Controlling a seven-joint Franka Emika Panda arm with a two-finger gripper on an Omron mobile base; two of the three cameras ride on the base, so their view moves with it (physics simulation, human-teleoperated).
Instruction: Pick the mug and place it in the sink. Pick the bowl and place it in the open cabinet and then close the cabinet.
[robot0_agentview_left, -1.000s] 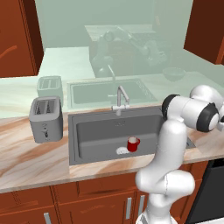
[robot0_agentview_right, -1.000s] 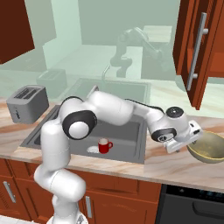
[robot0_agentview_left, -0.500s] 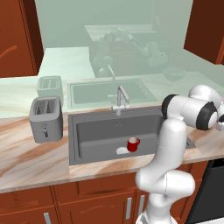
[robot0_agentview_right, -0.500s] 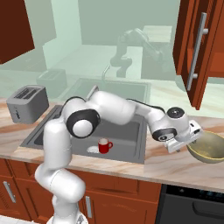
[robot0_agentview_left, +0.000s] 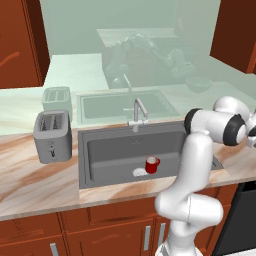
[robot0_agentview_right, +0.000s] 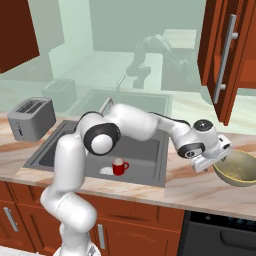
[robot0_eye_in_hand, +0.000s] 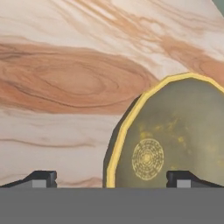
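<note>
- Mug (robot0_agentview_right: 119, 166) sits in the sink (robot0_agentview_right: 150, 150), so we're on the bowl (robot0_agentview_right: 239, 169) now, on the worktop (robot0_agentview_right: 190, 187).
- Pincer (robot0_agentview_right: 218, 159) spread wide, straddling the near rim.
- We'd drop lower before pinching that rim.

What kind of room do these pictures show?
A kitchen, rendered rather than real. A sink with a faucet is set in a marble-like counter, a toaster stands beside it, and wooden cabinets hang above.
</note>
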